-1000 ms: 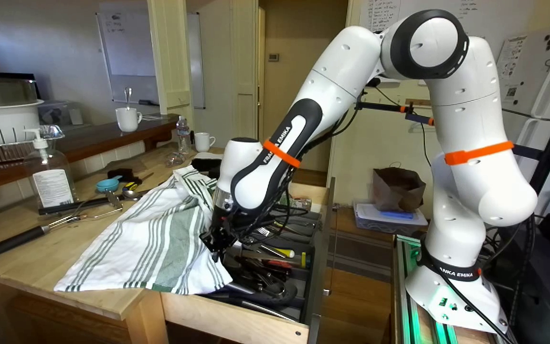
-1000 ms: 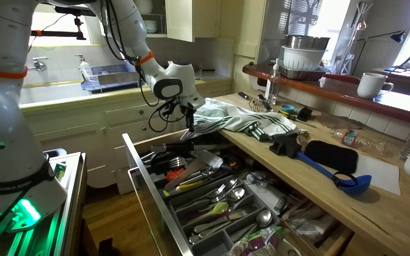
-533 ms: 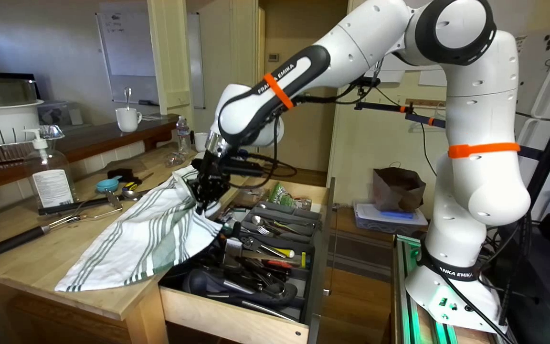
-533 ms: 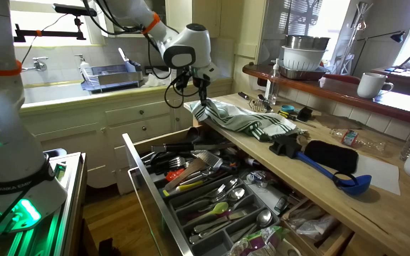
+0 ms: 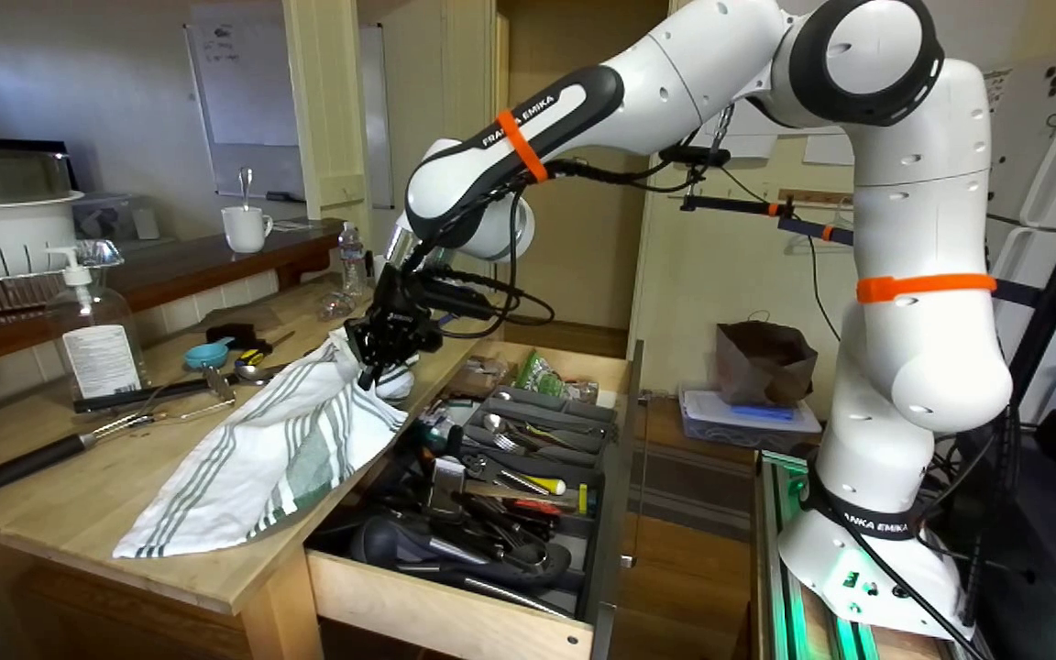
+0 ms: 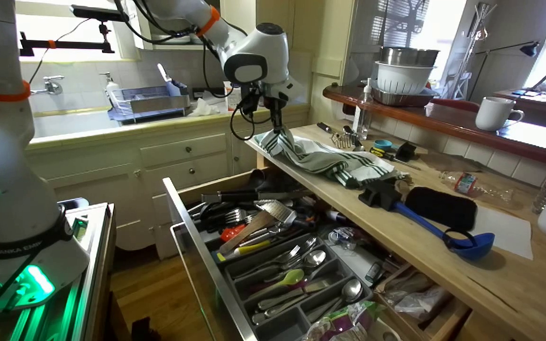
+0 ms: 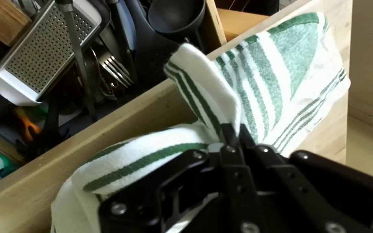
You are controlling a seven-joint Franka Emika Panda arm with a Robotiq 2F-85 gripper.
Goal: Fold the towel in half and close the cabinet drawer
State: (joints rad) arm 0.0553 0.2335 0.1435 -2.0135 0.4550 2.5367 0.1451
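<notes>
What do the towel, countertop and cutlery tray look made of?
Towel: fabric, likely cotton; matte, with soft folds and slightly fuzzy edges. Countertop: light wood, perhaps satin-finished; tan colour, faint grain. Cutlery tray: probably plastic, matte; even grey, moulded look.

In an exterior view the white arm (image 5: 711, 73) rises from its base (image 5: 872, 573), bends at the high elbow (image 5: 867, 60) and slopes down along the forearm (image 5: 574, 105) to the wrist (image 5: 494, 229). In both exterior views the black tool (image 6: 277, 129) hangs beneath the wrist, its tips directed downward. In the wrist view the tool's two fingers (image 7: 230, 137) lie side by side, almost together, clamped in a pinch.
</notes>
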